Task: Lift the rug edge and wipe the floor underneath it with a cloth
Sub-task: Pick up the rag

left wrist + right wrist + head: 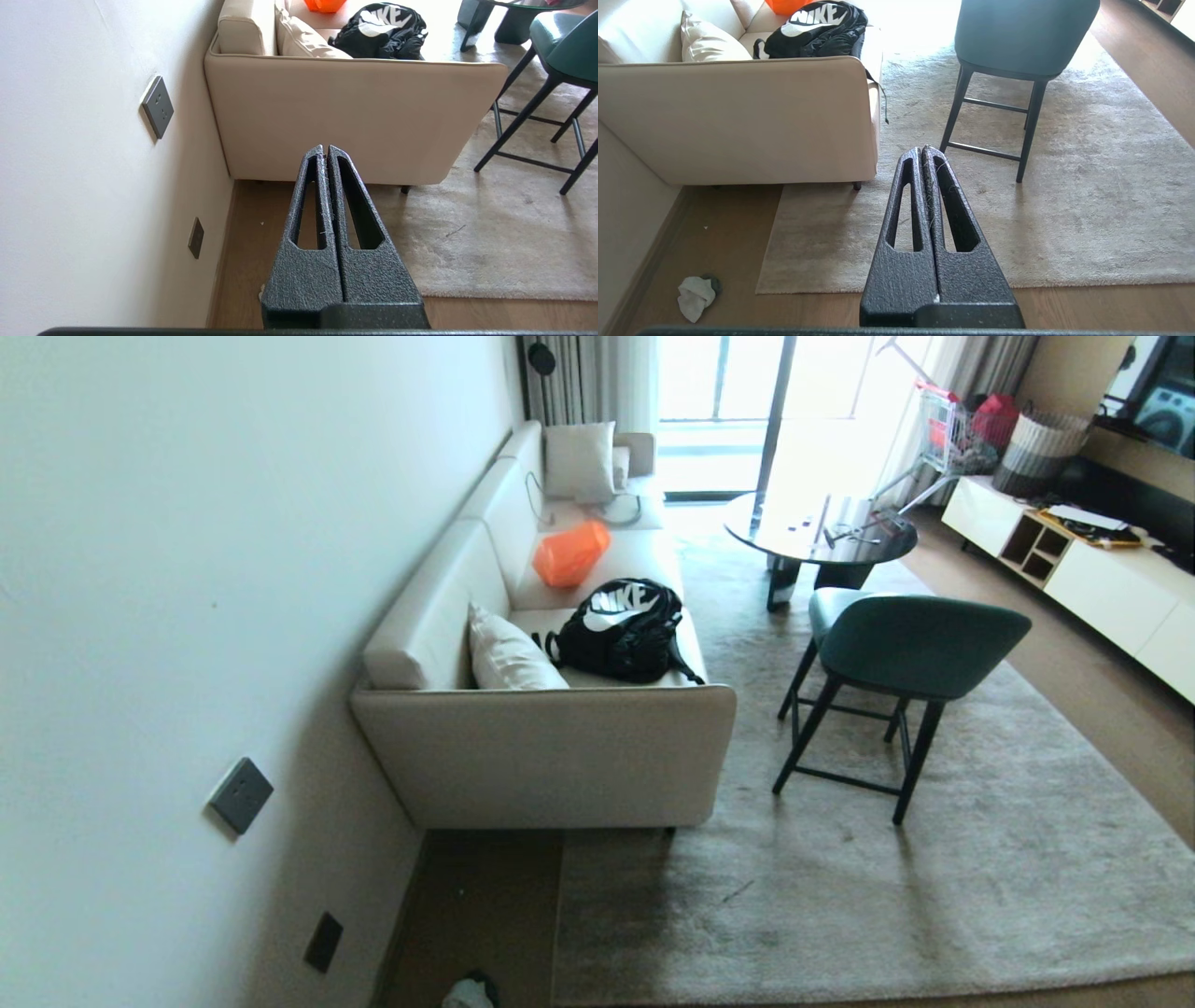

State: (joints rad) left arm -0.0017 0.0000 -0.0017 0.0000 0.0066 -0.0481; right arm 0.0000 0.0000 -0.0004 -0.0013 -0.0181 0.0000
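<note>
Stage: pre-start | left gripper (325, 148) and right gripper (923, 149): I hold both fully closed, empty, raised for survey | cloth (695, 297): crumpled on floor (719, 219) beside wall, just off rug edge (771, 242) | rug corner lies flat, accessible.

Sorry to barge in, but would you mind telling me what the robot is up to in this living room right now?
Nothing is being handled yet. The left gripper and the right gripper are both shut and empty, held above the floor. The cloth lies crumpled on the planks near the wall, beside the rug corner. The rug edge lies flat, so lifting and wiping have not begun. The rug also runs under the sofa and the green chair.
</note>
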